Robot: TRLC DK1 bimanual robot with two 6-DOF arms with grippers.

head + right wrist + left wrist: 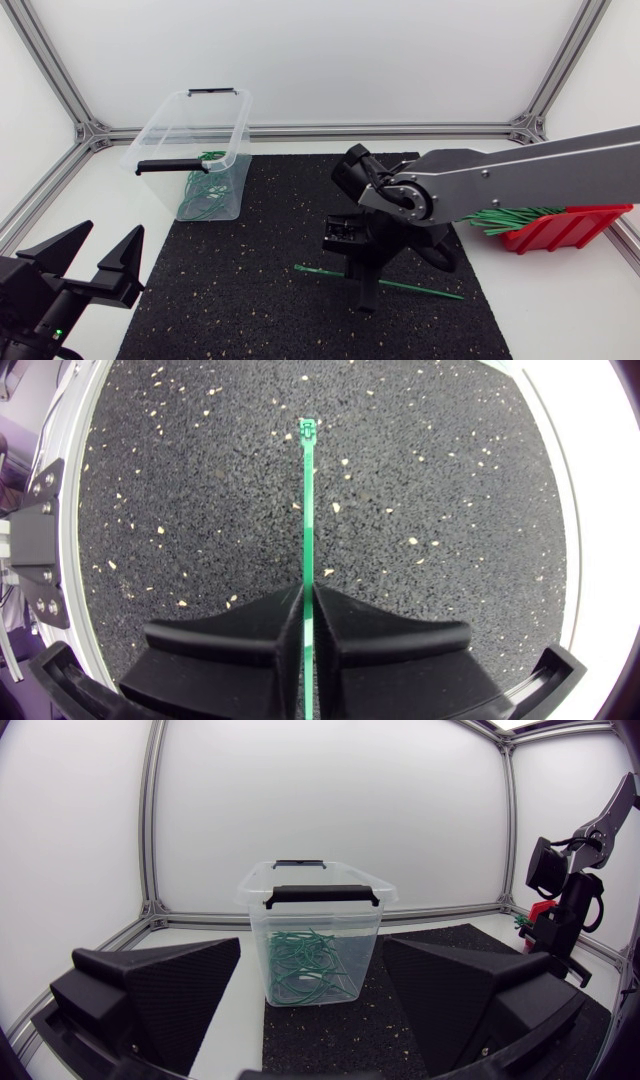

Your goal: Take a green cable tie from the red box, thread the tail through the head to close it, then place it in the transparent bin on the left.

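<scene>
A straight green cable tie (400, 284) lies on the black mat (250, 300), and my right gripper (363, 296) points down at it, shut on its middle. In the right wrist view the cable tie (307, 510) runs out ahead from between the closed fingers (260, 630), its head (307, 430) at the far end. The red box (560, 228) with green ties sits at the right, partly behind my right arm. The transparent bin (195, 150) stands at the back left and holds several closed green ties (305, 965). My left gripper (95, 262) rests open near the front left corner.
The bin's black handles (320, 896) are visible in the left wrist view, straight ahead of my open left fingers (160, 995). Aluminium frame rails (300, 130) border the table at the back and sides.
</scene>
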